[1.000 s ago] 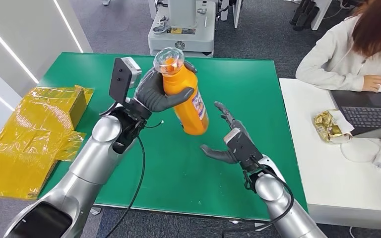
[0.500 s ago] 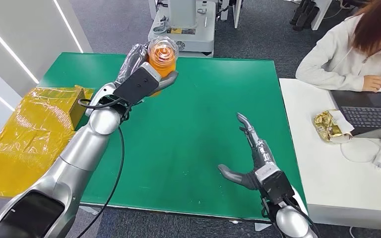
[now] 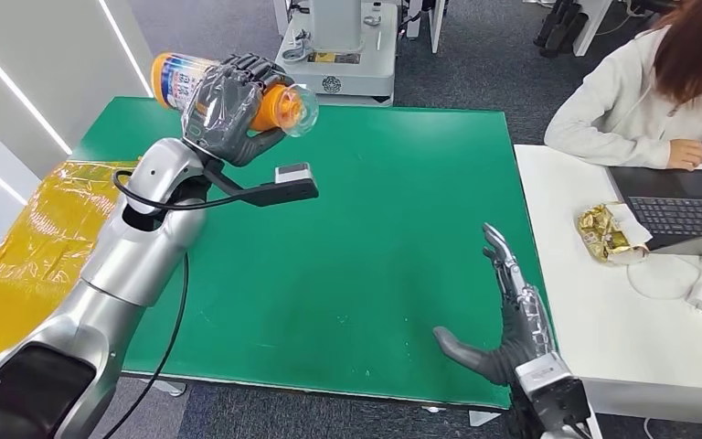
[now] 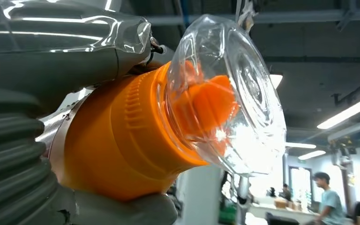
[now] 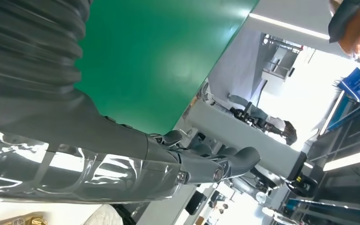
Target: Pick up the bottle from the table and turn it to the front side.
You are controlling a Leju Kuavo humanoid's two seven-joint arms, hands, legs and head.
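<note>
The bottle (image 3: 228,87) is aloft over the tabletop's far left corner, lying sideways in your left hand (image 3: 224,114), fingers wrapped round its body, clear cap (image 4: 225,93) pointing right. You're mid-turn; next, roll the label forward. Your right hand (image 3: 512,329) hangs spread, holding nothing, at the near right edge.

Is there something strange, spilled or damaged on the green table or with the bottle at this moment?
Nothing spilled or damaged. The bottle lies on its side in the left robot hand, held above the table, clear cap on. The right robot hand is open and holds nothing.
</note>
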